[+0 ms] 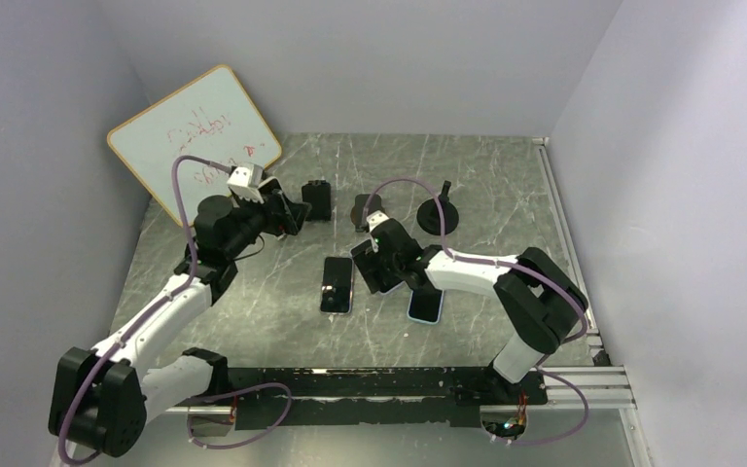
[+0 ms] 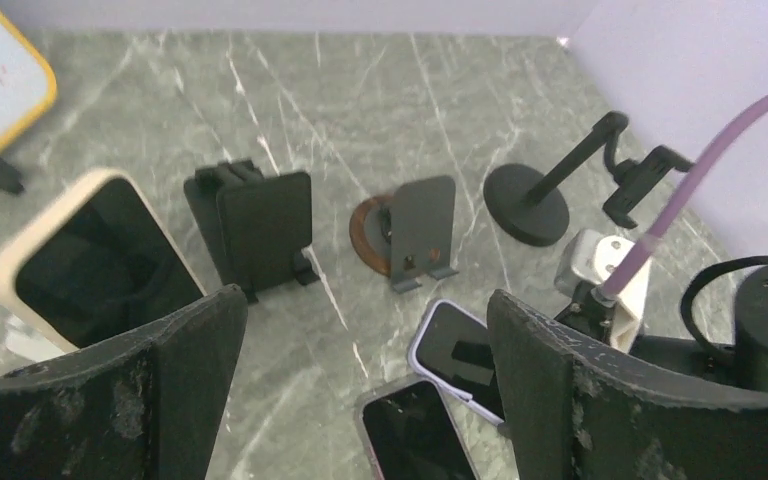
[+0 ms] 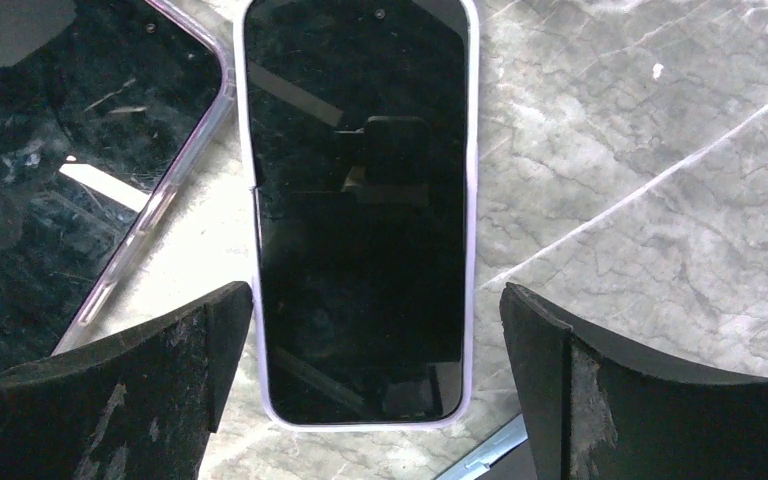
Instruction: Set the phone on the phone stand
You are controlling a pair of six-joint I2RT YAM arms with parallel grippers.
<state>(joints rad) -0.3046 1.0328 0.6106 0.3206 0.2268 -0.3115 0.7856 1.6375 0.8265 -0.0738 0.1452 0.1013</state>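
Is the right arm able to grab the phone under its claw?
Probably yes: the right claw hangs open over the pale-cased phone, a finger each side, nothing on top. A second phone lies close beside it.

Soft, even light, faint shadows; wrist views seem slightly blurred.

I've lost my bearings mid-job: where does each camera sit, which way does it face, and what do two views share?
Top external: above and behind the bases, looking down on the table; both arms show, with left gripper and right gripper.
Left wrist: on the left arm, looking forward and down at the round-base stand; its open fingers frame the bottom.
Right wrist: straight down on a lilac phone; its open fingers at the bottom.
Shared: top and left wrist views both show the round-base stand.
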